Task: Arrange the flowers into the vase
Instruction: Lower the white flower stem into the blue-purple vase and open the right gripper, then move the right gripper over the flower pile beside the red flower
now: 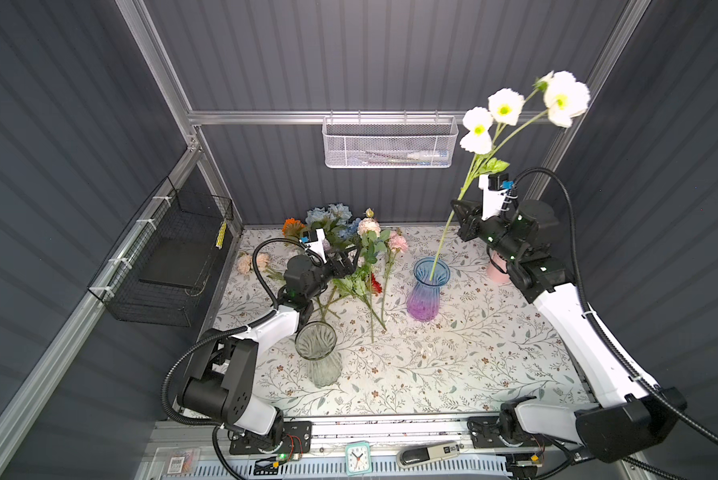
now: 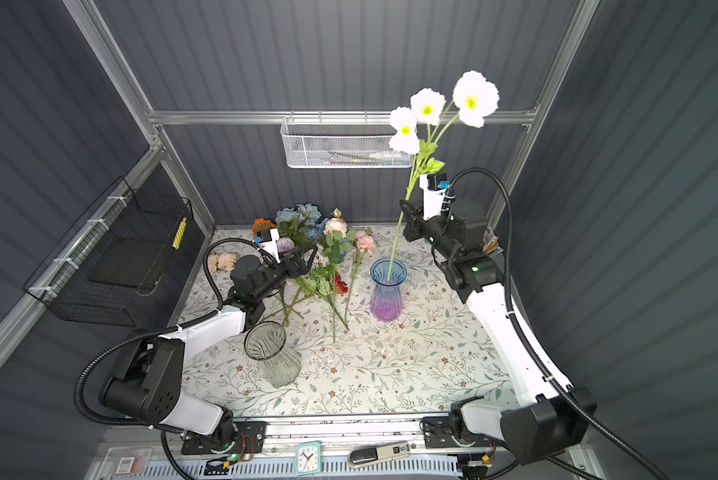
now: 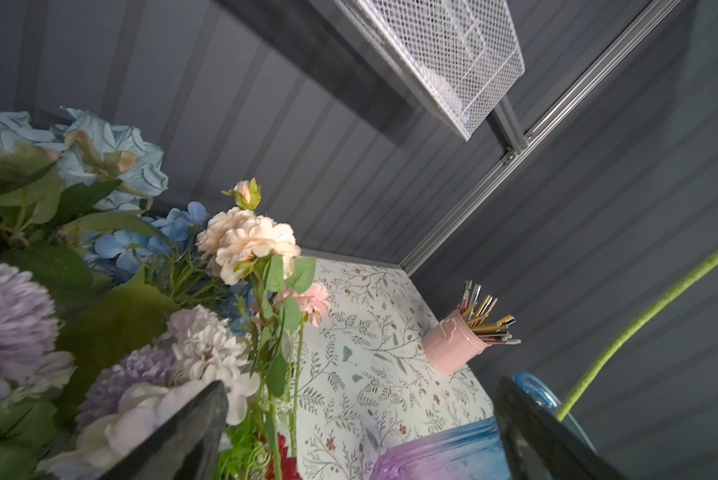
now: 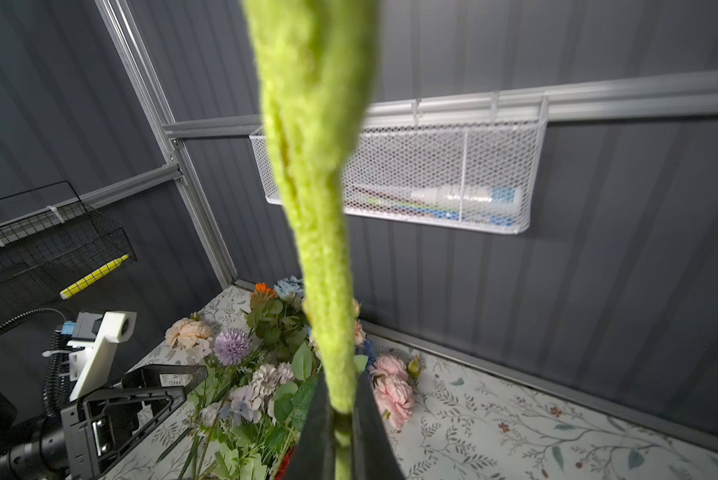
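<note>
My right claw (image 4: 343,380) pinches the green stem (image 4: 320,208), so near that wrist's lens that it is one furry blur, cut off at the picture's edge and hiding the middle of the flower pile (image 4: 245,374). From the other wrist, my left fingers (image 3: 183,440) are dark smears (edge-cropped), one covering part of the vase (image 3: 432,453). In a top view my right arm (image 1: 556,316) hides most of the pink cup (image 1: 495,272). The contents of the white mesh basket (image 1: 390,141) include a white tube and something slim.
</note>
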Controlling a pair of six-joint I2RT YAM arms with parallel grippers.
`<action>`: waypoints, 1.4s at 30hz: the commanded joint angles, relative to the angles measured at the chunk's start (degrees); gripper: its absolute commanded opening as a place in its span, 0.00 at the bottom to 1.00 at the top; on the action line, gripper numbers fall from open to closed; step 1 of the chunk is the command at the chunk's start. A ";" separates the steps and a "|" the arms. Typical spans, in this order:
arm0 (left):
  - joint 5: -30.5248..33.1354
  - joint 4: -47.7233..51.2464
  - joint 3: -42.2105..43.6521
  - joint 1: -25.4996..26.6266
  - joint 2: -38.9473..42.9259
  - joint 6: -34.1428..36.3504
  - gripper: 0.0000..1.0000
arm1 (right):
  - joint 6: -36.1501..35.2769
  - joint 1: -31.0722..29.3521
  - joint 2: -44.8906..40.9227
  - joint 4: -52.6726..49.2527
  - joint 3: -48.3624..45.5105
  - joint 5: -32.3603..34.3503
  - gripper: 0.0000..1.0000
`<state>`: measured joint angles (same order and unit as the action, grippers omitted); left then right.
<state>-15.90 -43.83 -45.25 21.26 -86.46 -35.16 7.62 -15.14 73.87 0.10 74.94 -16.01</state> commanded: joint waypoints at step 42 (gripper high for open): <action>27.89 21.75 -4.33 6.43 8.88 13.05 1.00 | 3.80 -0.03 -15.99 -20.64 -12.16 5.30 0.63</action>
<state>10.24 -22.59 -48.45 28.03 -79.48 -23.51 11.31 -15.20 58.67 -17.69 60.58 -11.94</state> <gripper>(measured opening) 0.996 0.625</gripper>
